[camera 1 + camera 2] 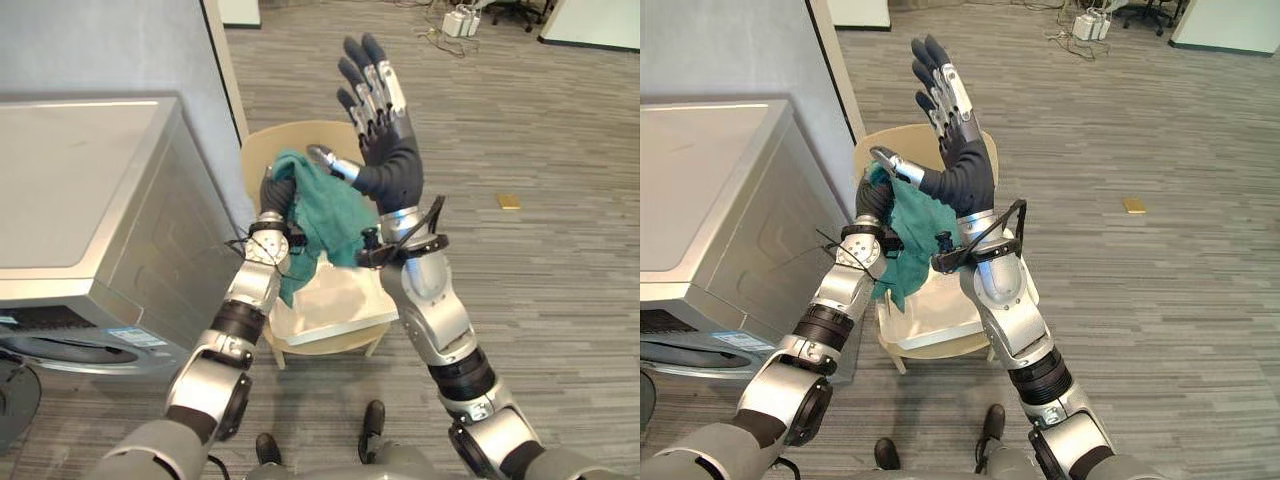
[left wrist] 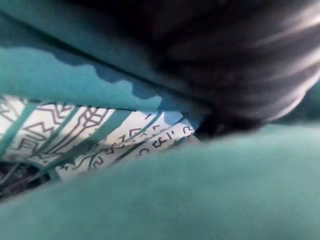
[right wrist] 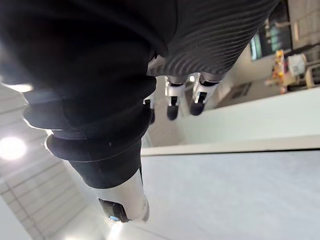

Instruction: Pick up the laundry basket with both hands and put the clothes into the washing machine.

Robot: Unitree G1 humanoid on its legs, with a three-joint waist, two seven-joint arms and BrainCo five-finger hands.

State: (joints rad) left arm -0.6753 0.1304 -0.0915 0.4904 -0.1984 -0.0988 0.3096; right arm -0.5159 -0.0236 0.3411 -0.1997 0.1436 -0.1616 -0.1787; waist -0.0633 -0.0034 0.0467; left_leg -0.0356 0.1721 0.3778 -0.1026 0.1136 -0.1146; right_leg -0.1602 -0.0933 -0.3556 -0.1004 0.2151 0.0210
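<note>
cloth: teal-green cloth (image 1: 325,215) draped over the left hand (image 1: 272,192), held above the basket, tail hanging down to it
left hand fingers: buried under the cloth, cannot tell
left wrist view: teal folds close up, white fabric with dark line pattern (image 2: 100,135) behind
right hand (image 1: 385,150): raised upright, fingers straight and close together, holding nothing, thumb stuck out beside the cloth's top
basket: white shallow laundry basket (image 1: 340,310) on round wooden chair (image 1: 262,145)
washer: silver-grey washing machine (image 1: 80,200), robot's left, beside chair

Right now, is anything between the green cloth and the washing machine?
Yes, the left robot hand and forearm. The cloth hangs at the left robot hand over the chair, beside the machine; whether its door is open I cannot tell.
</note>
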